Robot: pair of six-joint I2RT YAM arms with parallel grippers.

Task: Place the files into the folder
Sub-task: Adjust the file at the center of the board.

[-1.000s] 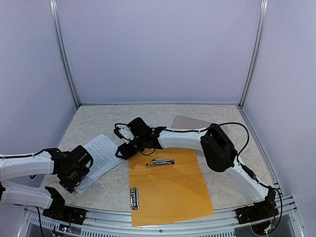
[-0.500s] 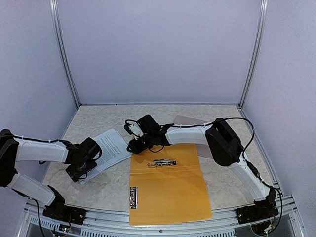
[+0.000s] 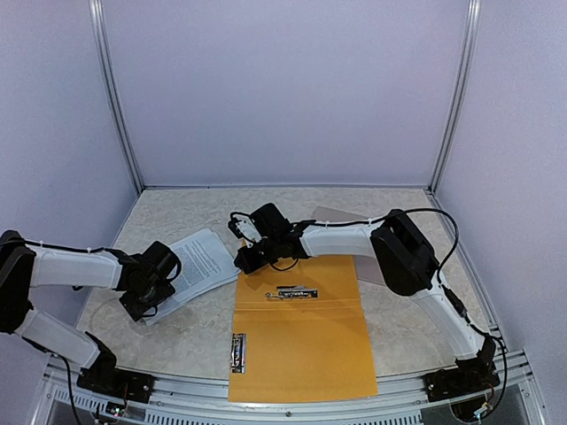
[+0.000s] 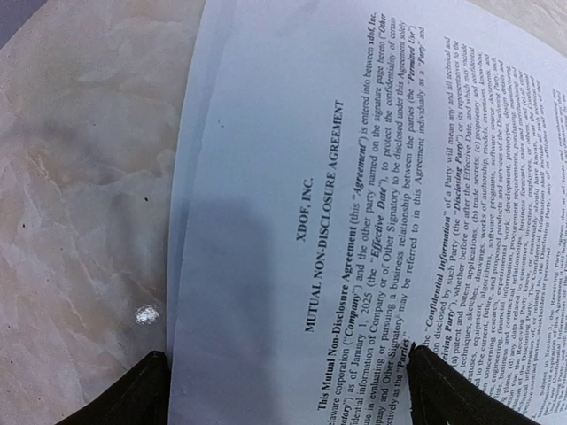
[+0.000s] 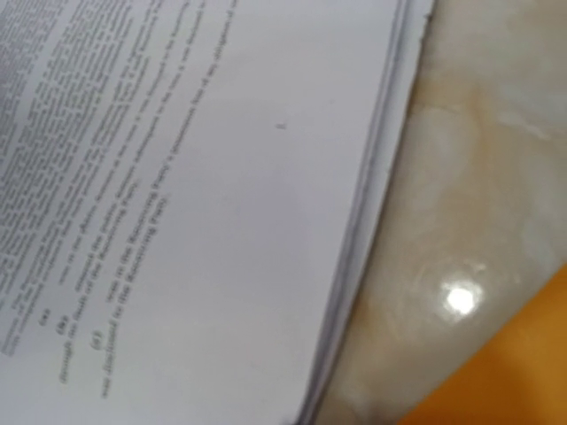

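Note:
The files (image 3: 200, 258) are a stack of white printed sheets lying left of centre on the table. The orange folder (image 3: 301, 341) lies open and flat to their right, with a metal clip (image 3: 294, 291) near its top. My left gripper (image 3: 144, 299) is open at the stack's near-left end. In the left wrist view its fingertips (image 4: 142, 397) straddle the files (image 4: 354, 177). My right gripper (image 3: 245, 260) sits at the stack's right edge, beside the folder's top-left corner, and is shut. The right wrist view shows no fingers, only the files (image 5: 204, 177) and a folder corner (image 5: 536, 372).
A taupe cover (image 3: 337, 217) lies behind the right arm at the back. A second metal clip (image 3: 239, 352) sits on the folder's near-left part. Grey walls with metal posts close in the marbled table (image 3: 177, 208) on three sides.
The right gripper has shut and moved slightly right, at the stack's edge. The left arm has reached forward over the stack's near end, and the files have shifted a little right and back.

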